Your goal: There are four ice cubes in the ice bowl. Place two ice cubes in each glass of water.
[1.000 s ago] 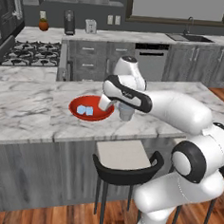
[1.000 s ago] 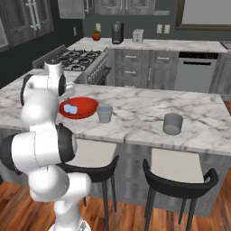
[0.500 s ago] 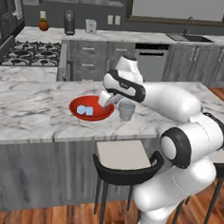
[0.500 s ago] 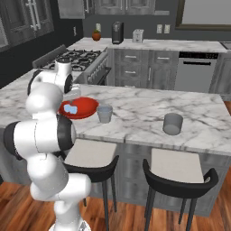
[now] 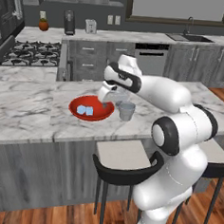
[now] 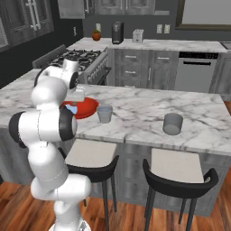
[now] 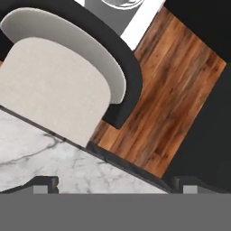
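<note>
No writing, label, brand, number or sign can be read anywhere in these pictures. The appliances on the back worktop and the cabinet fronts carry nothing legible, and the robot's white body bears no marking that can be made out.

The desk (image 5: pixel 28 109) is a long island topped in white marble with grey veins, on a grey panelled base. On it sits the red ice bowl (image 5: pixel 91 108), with pale ice cubes (image 5: pixel 85 110) lying inside. One glass of water (image 5: pixel 127 111) stands just beside the bowl. The second glass (image 6: pixel 173 123) stands well apart, farther along the same desk.
</note>
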You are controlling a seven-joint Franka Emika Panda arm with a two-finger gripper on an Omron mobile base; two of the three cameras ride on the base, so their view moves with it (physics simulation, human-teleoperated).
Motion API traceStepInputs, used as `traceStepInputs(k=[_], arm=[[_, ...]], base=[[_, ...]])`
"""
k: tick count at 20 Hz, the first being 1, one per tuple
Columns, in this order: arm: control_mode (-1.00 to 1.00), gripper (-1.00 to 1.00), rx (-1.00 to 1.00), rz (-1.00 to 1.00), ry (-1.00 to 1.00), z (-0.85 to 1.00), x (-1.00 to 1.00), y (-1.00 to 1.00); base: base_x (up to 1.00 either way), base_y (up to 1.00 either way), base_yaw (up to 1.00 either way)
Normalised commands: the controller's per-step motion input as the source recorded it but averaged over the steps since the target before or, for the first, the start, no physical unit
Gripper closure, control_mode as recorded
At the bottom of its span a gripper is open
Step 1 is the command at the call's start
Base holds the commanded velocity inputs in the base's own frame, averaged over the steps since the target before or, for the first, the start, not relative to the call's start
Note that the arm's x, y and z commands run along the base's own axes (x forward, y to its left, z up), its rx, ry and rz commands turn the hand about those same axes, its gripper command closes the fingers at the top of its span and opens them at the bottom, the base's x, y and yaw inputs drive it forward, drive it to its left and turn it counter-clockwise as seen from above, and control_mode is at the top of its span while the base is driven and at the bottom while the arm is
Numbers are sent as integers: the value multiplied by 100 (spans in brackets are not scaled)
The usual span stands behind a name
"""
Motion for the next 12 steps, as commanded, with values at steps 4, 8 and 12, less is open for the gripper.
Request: traceStepInputs(k=[4, 8, 12], arm=[[-100, -100, 0, -18, 12, -14, 8, 0], [-100, -100, 0, -8, 1, -13, 8, 0], [-100, -100, 0, -3, 0, -24, 10, 16]], base=[[0, 0, 0], [0, 0, 0], [0, 0, 0]])
